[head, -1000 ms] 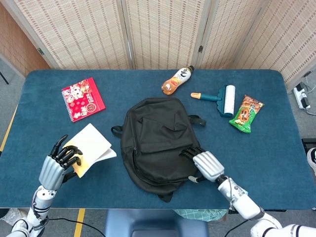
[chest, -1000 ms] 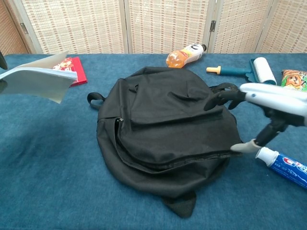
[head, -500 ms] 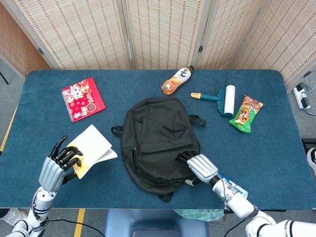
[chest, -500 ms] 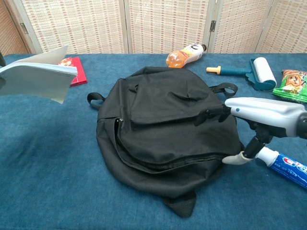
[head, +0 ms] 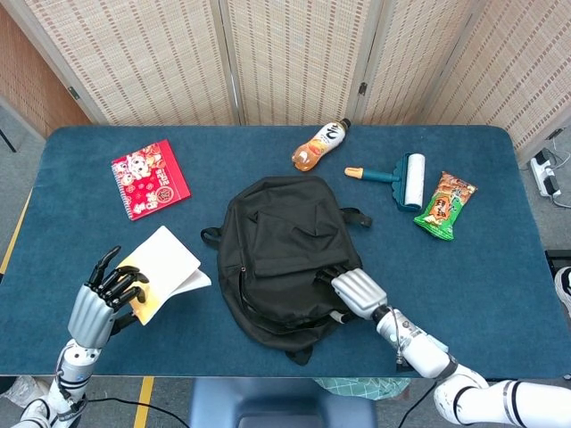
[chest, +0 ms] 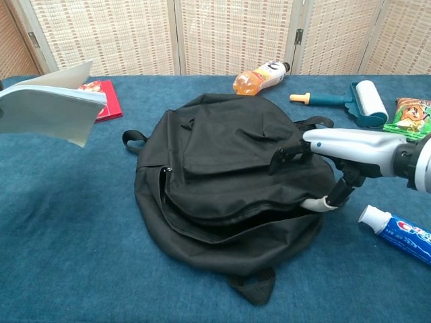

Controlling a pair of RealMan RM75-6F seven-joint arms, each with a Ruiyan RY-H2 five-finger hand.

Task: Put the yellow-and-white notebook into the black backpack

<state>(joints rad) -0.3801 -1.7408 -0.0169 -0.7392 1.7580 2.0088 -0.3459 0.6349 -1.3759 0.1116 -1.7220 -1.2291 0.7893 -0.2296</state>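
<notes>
The step in hand is opening the backpack [head: 285, 250], which lies flat in the middle of the desk [head: 482, 285]. The right hand [head: 355, 292] rests on the bag's near right side, its fingers [chest: 288, 154] curled over the top panel and the thumb tucked under the edge, so it seems to pinch the fabric by the zip line; the chest view shows a dark slit along the near curve, which I judge to be the mouth starting to gape. The notebook [head: 167, 267] is held off the desk at the near left by the left hand [head: 100, 301], fingers gripping its near corner, well apart from the bag. Next, I think, the right hand needs to lift the flap higher and hold the gap wide, while the left carries the notebook rightward and slides it edge-first into the opening. A toothpaste tube [chest: 397, 233] lies just right of the right hand.
</notes>
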